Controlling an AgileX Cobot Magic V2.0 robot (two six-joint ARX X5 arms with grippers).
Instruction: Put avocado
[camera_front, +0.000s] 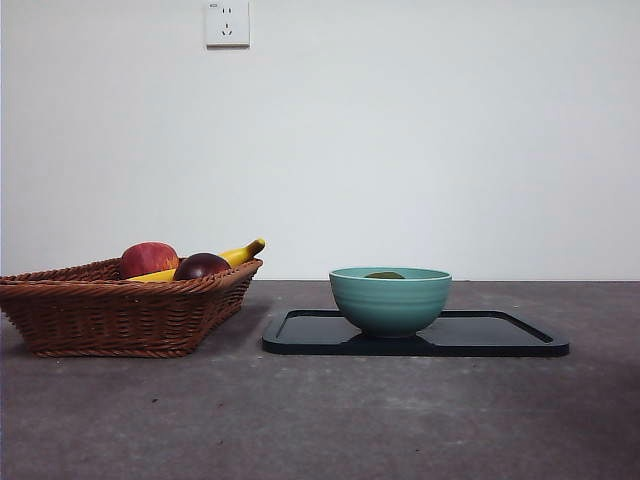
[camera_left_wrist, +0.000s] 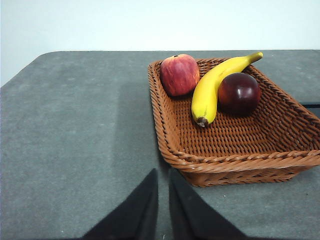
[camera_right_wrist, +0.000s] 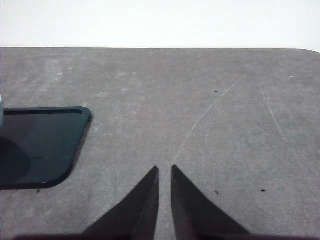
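The avocado lies inside a teal bowl; only its dull green top shows above the rim in the front view. The bowl stands on a black tray. Neither arm appears in the front view. My left gripper is shut with nothing in it, hovering over the table just short of the wicker basket. My right gripper is also shut and holds nothing, over bare table beside the black tray's corner.
The wicker basket at the left holds a red apple, a banana and a dark maroon fruit. A wall socket is on the white wall behind.
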